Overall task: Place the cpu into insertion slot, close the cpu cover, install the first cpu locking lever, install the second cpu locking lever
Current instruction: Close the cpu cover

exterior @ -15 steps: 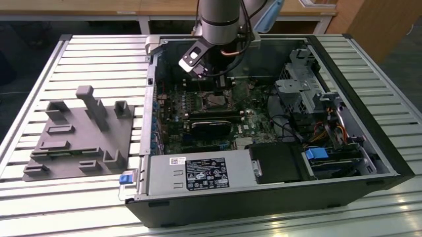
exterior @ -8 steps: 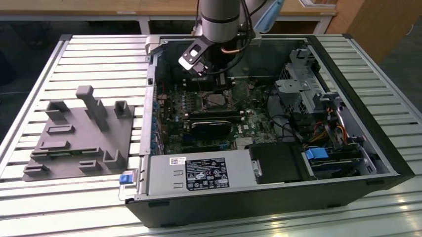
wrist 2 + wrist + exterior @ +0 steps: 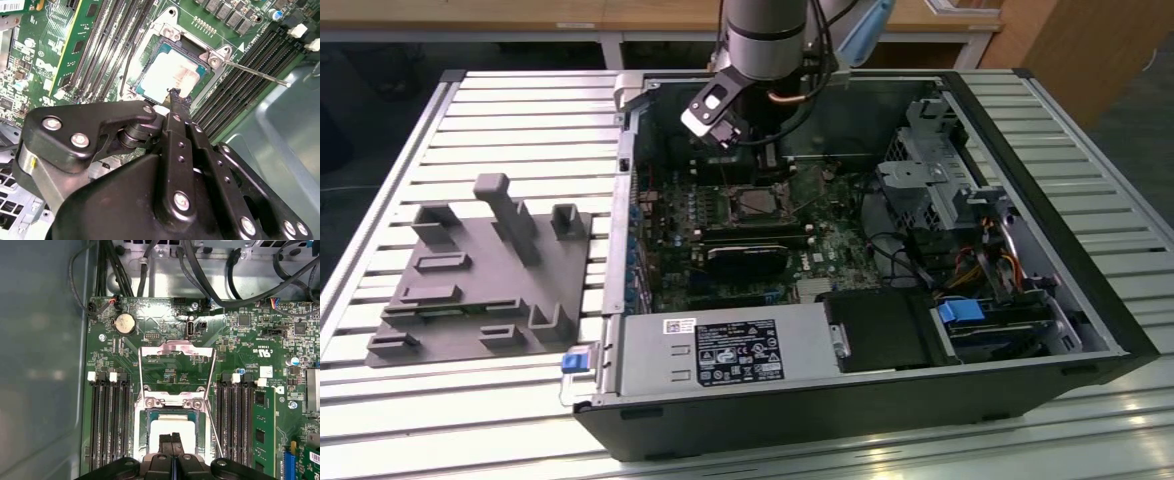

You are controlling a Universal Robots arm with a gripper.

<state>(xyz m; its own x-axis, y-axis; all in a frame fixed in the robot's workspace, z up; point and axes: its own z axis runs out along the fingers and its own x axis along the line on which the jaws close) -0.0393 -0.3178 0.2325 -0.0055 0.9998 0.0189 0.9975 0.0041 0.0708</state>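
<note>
One step looks done, folks: cpu (image 3: 172, 426) seated in the insertion slot (image 3: 141, 432) toward the case's (image 3: 854, 418) far end, fingers (image 3: 166, 441) clenched empty at its edge, cpu cover (image 3: 176, 347) flipped open, not yet closed.

The cpu (image 3: 169, 75) has a pale, satin metal top, the insertion slot (image 3: 140, 432) a bright bare-metal rim, and the cpu cover (image 3: 176, 347) is thin silvery sheet metal with a soft sheen. The gripper (image 3: 173, 96) looks matt black, studded with shiny screw heads. The circuit board (image 3: 165, 372) is glossy green, the table (image 3: 494, 120) ribbed pale metal.
</note>
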